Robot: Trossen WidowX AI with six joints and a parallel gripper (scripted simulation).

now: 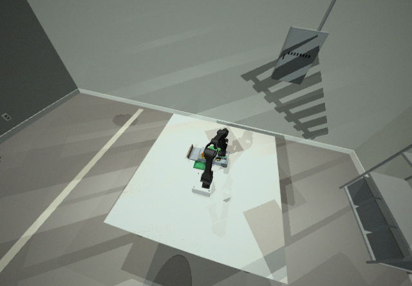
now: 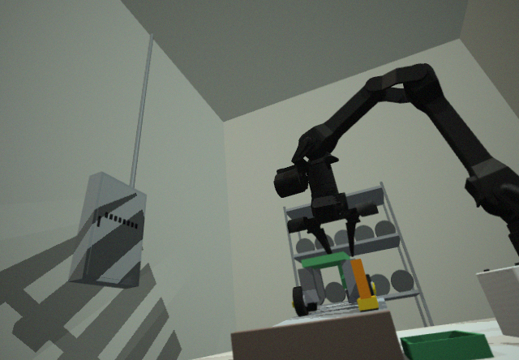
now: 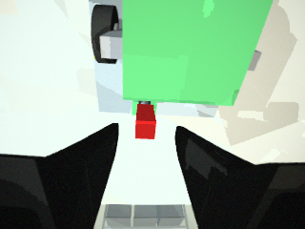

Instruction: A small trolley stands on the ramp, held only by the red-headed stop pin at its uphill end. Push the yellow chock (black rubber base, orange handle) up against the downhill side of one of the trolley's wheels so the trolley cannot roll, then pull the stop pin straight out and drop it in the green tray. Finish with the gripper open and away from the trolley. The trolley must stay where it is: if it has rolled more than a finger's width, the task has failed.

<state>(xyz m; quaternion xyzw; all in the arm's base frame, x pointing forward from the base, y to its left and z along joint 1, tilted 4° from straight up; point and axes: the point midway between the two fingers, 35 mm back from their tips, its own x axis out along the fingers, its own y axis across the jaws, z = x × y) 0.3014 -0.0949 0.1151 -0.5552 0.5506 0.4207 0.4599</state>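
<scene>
The little red-headed stop pin is poking out from under the end of the green-topped grey trolley with black wheels. The black pincer is hanging over it with its two fingers spread partway, one on each side of the red head, not touching it. It is pinching nothing.

In the side view, the yellow chock with the tall orange handle is sitting right by a trolley wheel. I cannot tell if it is touching the wheel.

The pin is looking small, hard and light. The blocky red head is the best place to grab, on its two flat sides. The pull should be straight, so the trolley is not bumped.

The green box-shaped tray is waiting on the white bench, close by the trolley.
</scene>
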